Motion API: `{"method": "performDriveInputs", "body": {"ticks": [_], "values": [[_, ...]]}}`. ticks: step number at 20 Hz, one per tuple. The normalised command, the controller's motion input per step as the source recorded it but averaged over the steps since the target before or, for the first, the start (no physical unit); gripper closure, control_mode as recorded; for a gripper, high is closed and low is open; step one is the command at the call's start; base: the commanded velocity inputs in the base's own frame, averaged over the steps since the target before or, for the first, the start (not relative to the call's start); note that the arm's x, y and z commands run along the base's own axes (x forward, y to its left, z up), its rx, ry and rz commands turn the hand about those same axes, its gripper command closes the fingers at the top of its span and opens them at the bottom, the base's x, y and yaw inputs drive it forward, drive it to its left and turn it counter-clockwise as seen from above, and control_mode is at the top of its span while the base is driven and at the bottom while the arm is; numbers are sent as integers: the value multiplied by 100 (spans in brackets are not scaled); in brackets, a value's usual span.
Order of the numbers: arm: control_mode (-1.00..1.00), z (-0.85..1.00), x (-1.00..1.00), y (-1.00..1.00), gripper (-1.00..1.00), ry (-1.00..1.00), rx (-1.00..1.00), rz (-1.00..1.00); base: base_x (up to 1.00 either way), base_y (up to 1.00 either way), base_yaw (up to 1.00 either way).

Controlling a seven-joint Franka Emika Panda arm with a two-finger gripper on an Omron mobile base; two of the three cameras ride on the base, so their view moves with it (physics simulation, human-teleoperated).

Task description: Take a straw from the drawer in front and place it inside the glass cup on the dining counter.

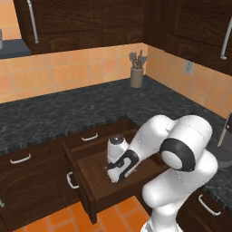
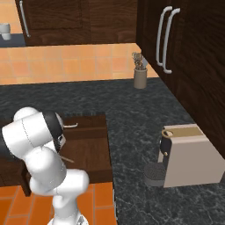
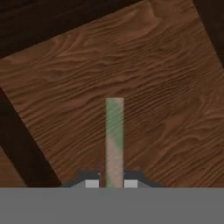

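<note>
The drawer [image 1: 97, 174] stands pulled out from under the black counter, and its wooden floor [image 3: 144, 78] lies beneath my hand. My gripper [image 1: 114, 176] reaches down into it and is still a little open around the straw [image 3: 114, 135]. The straw is thin, pale green and tan, and it sticks straight out from between the two fingertips [image 3: 92, 183], just above the drawer floor. A thin pale end of the straw [image 2: 67, 158] pokes out past my arm over the drawer [image 2: 90, 149]. The glass cup and the dining counter are out of view.
A black speckled counter [image 1: 68, 111] runs around the corner above the drawer. On it stand a utensil crock [image 1: 136, 74] by the back wall and a beige coffee machine [image 2: 189, 156] at the right. Dark cabinets hang overhead. Orange floor tiles [image 1: 54, 219] lie below the drawer.
</note>
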Motion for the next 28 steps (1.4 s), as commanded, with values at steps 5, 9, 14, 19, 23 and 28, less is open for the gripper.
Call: {"method": "performDriveInputs", "body": {"ticks": [5, 9, 14, 19, 23, 28], "values": [[-100, 100, 8, 23, 100, -2, 0, 11, 0, 0, 0], [-100, 100, 1, 21, 100, 0, 0, 3, 0, 0, 0], [-100, 100, -12, 24, 100, 0, 0, 0, 0, 0, 0], [-100, 100, -30, 9, 100, 0, 0, 0, 0, 0, 0], [-100, 86, -55, 0, 100, 0, 0, 0, 0, 0, 0], [-100, 61, -79, -5, 100, 0, 0, 0, 0, 0, 0]]}}
